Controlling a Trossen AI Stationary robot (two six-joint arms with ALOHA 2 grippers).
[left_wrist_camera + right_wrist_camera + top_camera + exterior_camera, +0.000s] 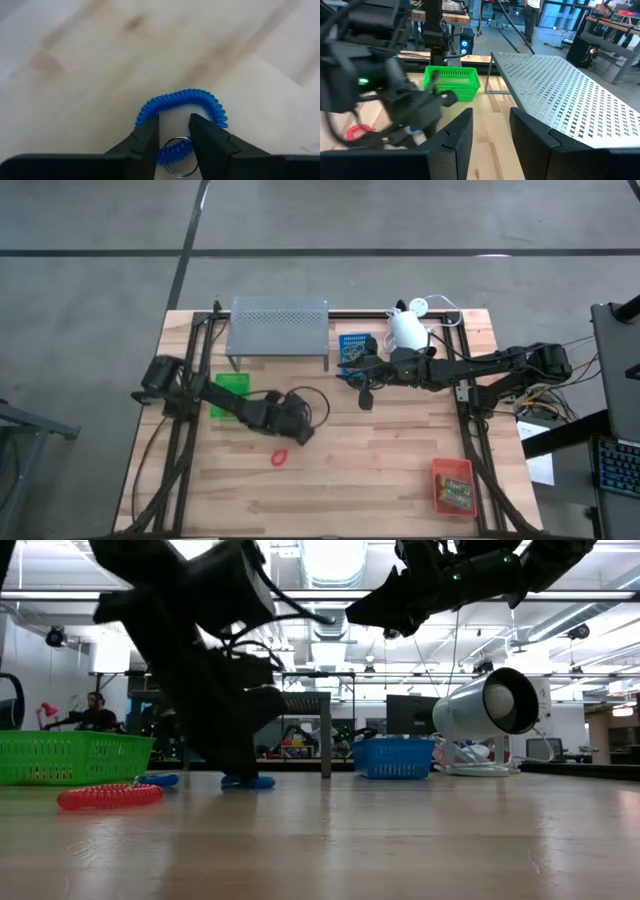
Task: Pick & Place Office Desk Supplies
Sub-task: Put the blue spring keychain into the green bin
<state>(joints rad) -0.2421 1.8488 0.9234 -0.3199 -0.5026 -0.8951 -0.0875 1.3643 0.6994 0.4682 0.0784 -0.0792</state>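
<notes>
Fingers of your left gripper (174, 137), narrowly parted, straddle the blue loop (186, 107) arching crosswise just beyond, bottom centre of frame.

- High view: straight down over the whole table (340, 480).
- Low view: table-top level, facing the room.
- Left wrist: close above blue loop (185, 100).
- Right wrist: faces green tray (451, 82), also seen from above.
</notes>
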